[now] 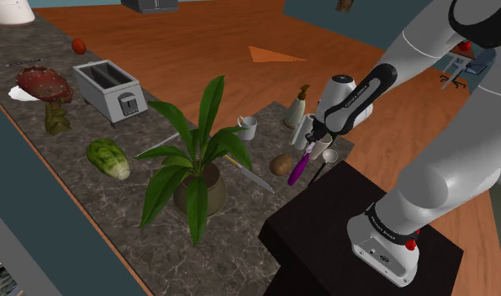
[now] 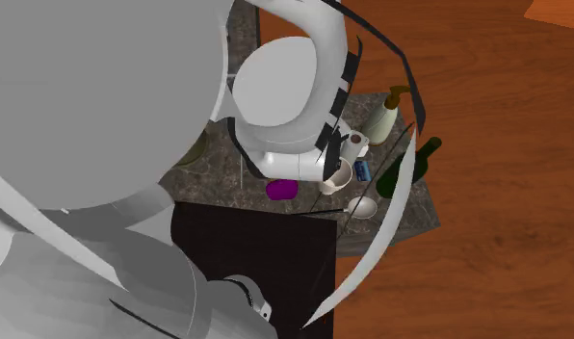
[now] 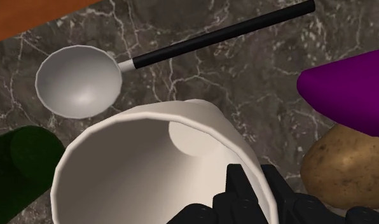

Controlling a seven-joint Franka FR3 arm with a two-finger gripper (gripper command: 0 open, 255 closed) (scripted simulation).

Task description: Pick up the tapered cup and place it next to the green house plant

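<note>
The tapered cup (image 3: 150, 165) is white and open-topped, and I look straight down into it. My gripper (image 3: 255, 184) is shut on the cup's wall, one finger inside the rim and one outside. In the shoulder view the gripper (image 1: 313, 140) holds the cup (image 1: 304, 132) at the counter's right end, near the stand. The second exterior view has the cup (image 2: 338, 176) under the wrist. The green house plant (image 1: 194, 155) stands in a brown pot mid-counter, left of the gripper. Whether the cup touches the counter I cannot tell.
Around the cup lie a grey ladle (image 3: 80, 83), a purple eggplant (image 3: 350, 89), a potato (image 3: 344, 162) and a green bottle (image 3: 23, 159). A soap dispenser (image 1: 297, 105), white mug (image 1: 247, 128), knife (image 1: 249, 175), lettuce (image 1: 108, 158) and toaster (image 1: 110, 88) share the marble counter (image 1: 89, 202).
</note>
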